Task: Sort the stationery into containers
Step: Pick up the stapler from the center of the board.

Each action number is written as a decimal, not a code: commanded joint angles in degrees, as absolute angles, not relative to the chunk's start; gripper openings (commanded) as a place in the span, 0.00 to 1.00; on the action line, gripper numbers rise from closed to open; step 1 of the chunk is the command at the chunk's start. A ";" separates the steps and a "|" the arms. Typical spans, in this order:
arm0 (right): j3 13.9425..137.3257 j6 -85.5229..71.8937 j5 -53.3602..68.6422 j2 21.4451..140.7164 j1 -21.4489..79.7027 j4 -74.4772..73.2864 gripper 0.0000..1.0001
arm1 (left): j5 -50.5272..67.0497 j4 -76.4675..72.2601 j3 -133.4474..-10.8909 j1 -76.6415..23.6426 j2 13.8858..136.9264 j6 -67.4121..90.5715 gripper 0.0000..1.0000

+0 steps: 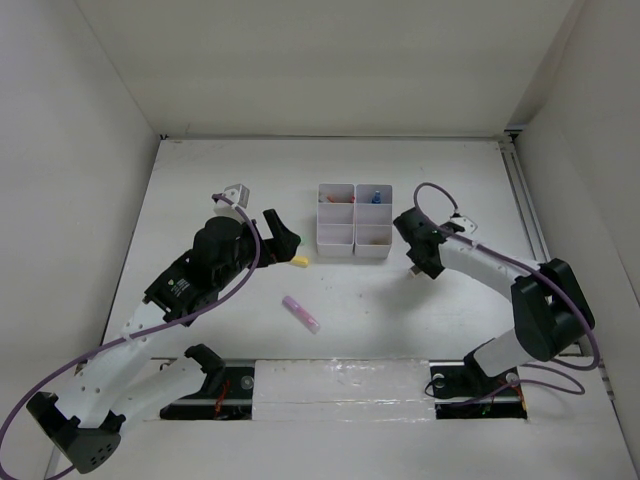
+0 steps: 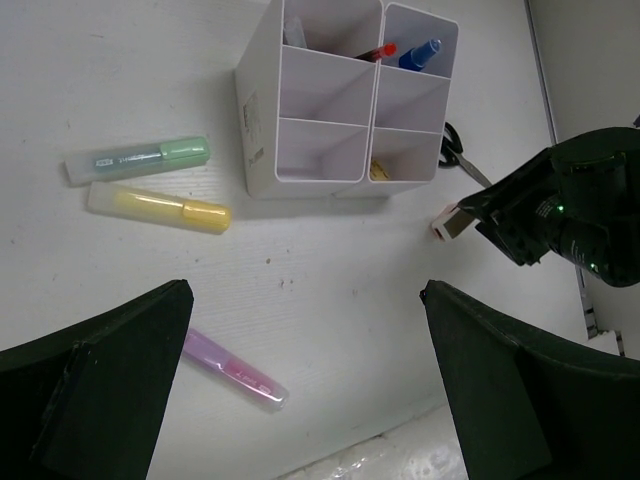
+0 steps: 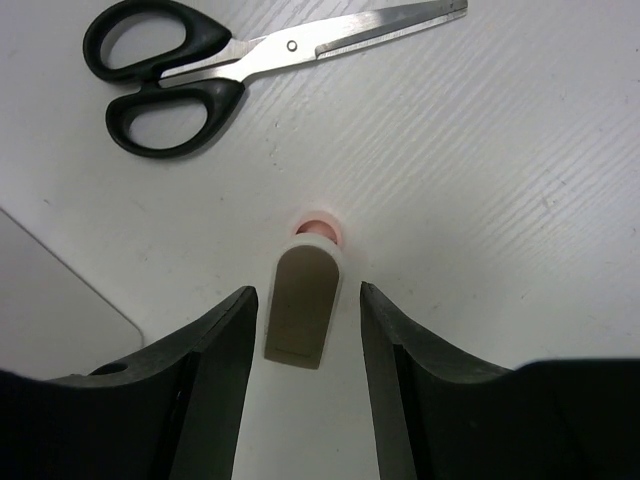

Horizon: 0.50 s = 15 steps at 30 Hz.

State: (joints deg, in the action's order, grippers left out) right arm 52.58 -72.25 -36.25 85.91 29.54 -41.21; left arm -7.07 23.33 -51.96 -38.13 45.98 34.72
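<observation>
**Overhead and wrist views; sorting under way.** The right hand [image 3: 307,292] stands low over the desk [image 3: 520,180], its two fingers [image 3: 205,380] bracketing the beige eraser block [image 3: 303,315]. A strip of desk shows on each side of the block, so read this hand as parted around the eraser, not clamped on it. A small pink spot sits at the block's far end; it is too small to identify with confidence. The black-handled scissors [image 3: 170,75] lie flat just beyond, apart from the eraser.

The left hand [image 2: 305,290] hangs fully spread and empty above the desk, with the pink highlighter [image 2: 235,370] near one finger. The yellow highlighter [image 2: 160,208] and green highlighter [image 2: 140,158] lie side by side, beside the white organiser tray [image 2: 260,130]. A thin red pen [image 2: 375,52] and a blue piece [image 2: 420,50] stand in the tray's far compartments.

Step in hand, by judgement: pickup of the eraser. The next move calls for you to bring the fingers together on the block's long sides. Then lift it straight and carry it across to a free compartment, keeping clear of the scissors and the tray wall.
</observation>
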 commanded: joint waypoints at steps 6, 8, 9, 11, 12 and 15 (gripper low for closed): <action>49.83 -68.47 -34.37 87.10 24.96 -34.02 0.49 | -5.98 21.27 -51.33 -37.97 45.09 33.66 1.00; 49.83 -67.77 -33.75 87.10 24.96 -33.14 0.49 | -5.98 20.74 -51.33 -37.97 45.09 33.66 1.00; 49.83 -67.24 -33.75 87.10 24.35 -33.13 0.49 | -5.98 20.74 -51.33 -37.97 45.09 33.66 1.00; 49.83 -66.54 -32.53 87.10 24.35 -33.13 0.49 | -5.98 20.74 -51.33 -37.97 45.09 33.66 1.00; 50.36 -66.53 -32.52 87.80 24.35 -33.13 0.46 | -5.98 20.74 -51.33 -37.97 45.09 33.66 1.00; 50.89 -66.53 -32.52 88.32 24.35 -34.63 0.38 | -5.98 20.74 -51.33 -37.97 45.09 33.66 1.00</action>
State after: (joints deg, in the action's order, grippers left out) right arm 49.89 -67.51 -33.28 87.42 24.71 -35.24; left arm -6.44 22.85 -51.96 -38.13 45.98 34.52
